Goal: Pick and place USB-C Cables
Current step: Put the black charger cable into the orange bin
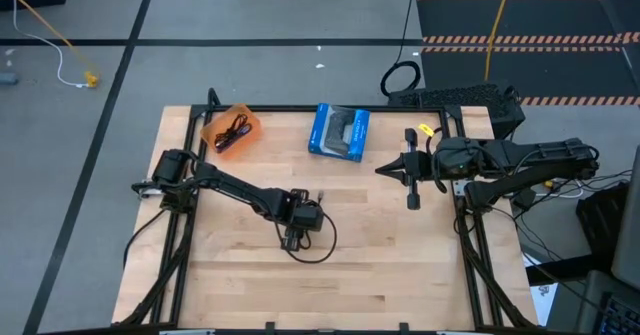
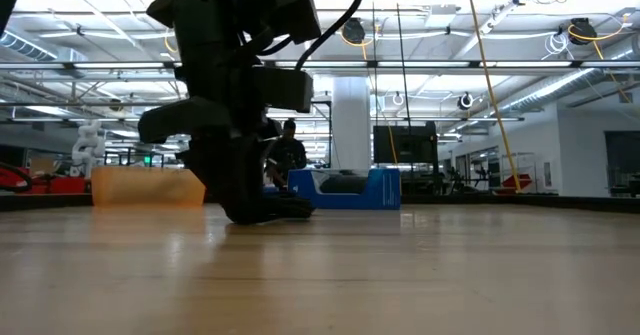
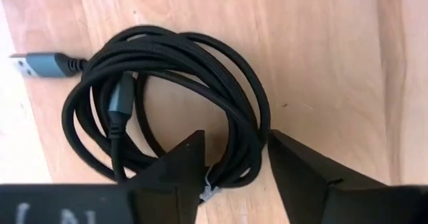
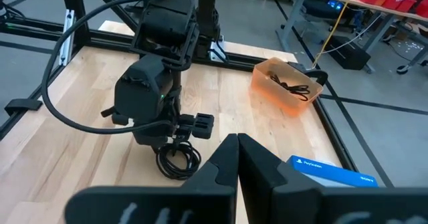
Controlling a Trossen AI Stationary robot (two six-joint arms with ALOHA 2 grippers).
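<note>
The task looks partly done: at least one black cable already lies in the orange bin (image 1: 231, 130) near the table's (image 1: 400, 255) far left corner. One loosely coiled black USB-C cable (image 3: 174, 103) lies flat mid-table, toward the near edge. The left gripper (image 3: 231, 174) straddles one side of the coil, its fingers not yet clenched. The coil has no clear long axis; one plug (image 3: 37, 65) sticks out sideways. The right gripper (image 4: 239, 158), clenched empty, waits near the right edge.

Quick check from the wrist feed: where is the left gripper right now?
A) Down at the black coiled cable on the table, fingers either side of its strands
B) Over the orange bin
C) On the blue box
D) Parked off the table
A: the left gripper straddles the black coiled cable on the bare table.
</note>
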